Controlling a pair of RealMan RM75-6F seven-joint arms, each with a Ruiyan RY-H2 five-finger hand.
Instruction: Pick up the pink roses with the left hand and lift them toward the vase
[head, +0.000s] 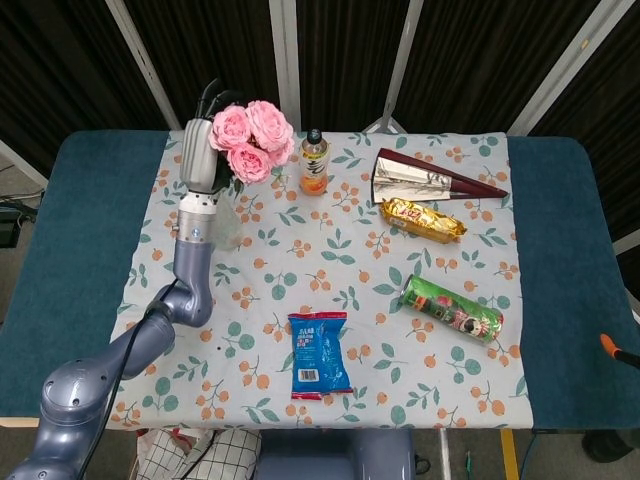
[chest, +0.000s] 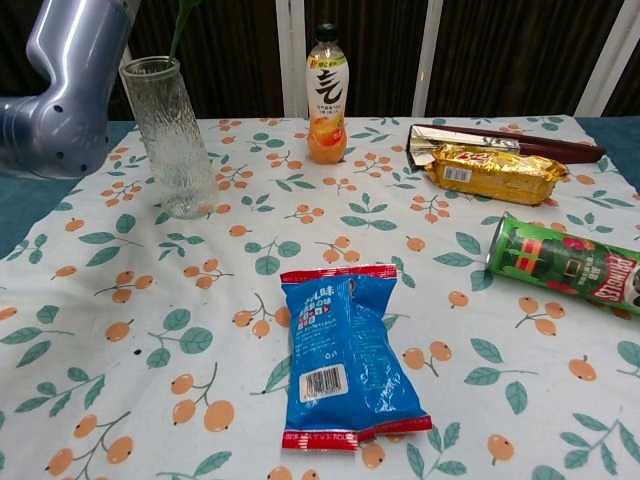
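In the head view my left hand (head: 200, 155) holds the pink roses (head: 252, 139) high over the table's far left, the blooms to the right of the hand. The clear glass vase (chest: 170, 137) stands upright on the flowered cloth at the far left; in the head view it is mostly hidden behind my wrist. In the chest view a green stem (chest: 180, 27) reaches down to just above the vase's mouth, and only my left forearm (chest: 62, 90) shows. My right hand is out of the chest view, but its fingertip shows at the far right edge of the head view.
An orange drink bottle (head: 314, 163) stands right of the roses. A dark folding fan (head: 430, 180), a gold snack pack (head: 422, 220), a green tube can (head: 452, 309) and a blue snack bag (head: 319, 353) lie on the cloth (head: 350, 270).
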